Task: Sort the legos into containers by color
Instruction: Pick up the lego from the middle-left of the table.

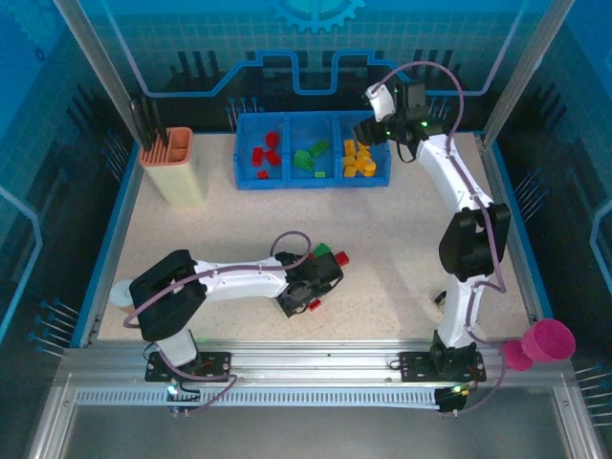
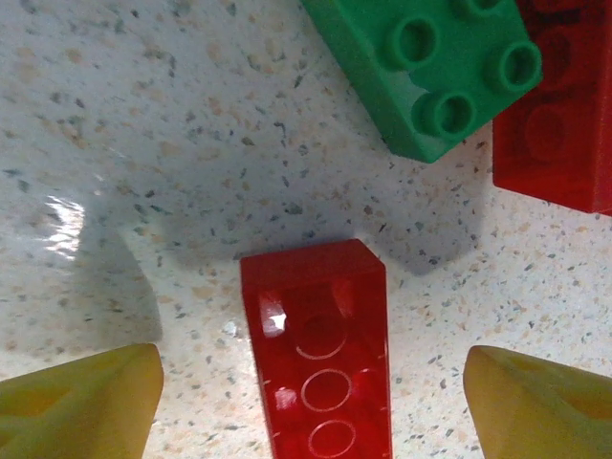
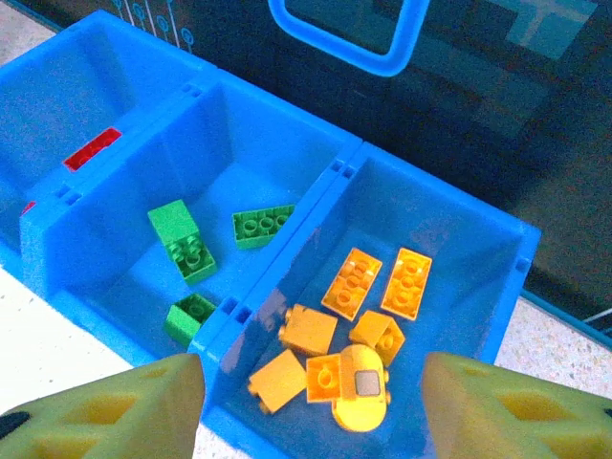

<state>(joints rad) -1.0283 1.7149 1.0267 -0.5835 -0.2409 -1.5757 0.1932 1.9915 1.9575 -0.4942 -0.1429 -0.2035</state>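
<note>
My left gripper (image 1: 312,295) is down at the table, open, with its yellow fingers (image 2: 81,402) on either side of a red lego (image 2: 320,354) lying flat, not touching it. Just beyond lie a green lego (image 2: 430,67) and another red lego (image 2: 559,115). My right gripper (image 3: 311,406) is open and empty above the blue bin (image 1: 311,180), over its right compartment of orange-yellow legos (image 3: 363,316). The middle compartment holds green legos (image 3: 186,244), the left one red legos (image 1: 265,153).
A peach slotted holder (image 1: 174,164) stands at the back left of the table. A pink cup (image 1: 547,342) sits off the table's front right corner. A white round object (image 1: 120,293) lies beside the left arm's elbow.
</note>
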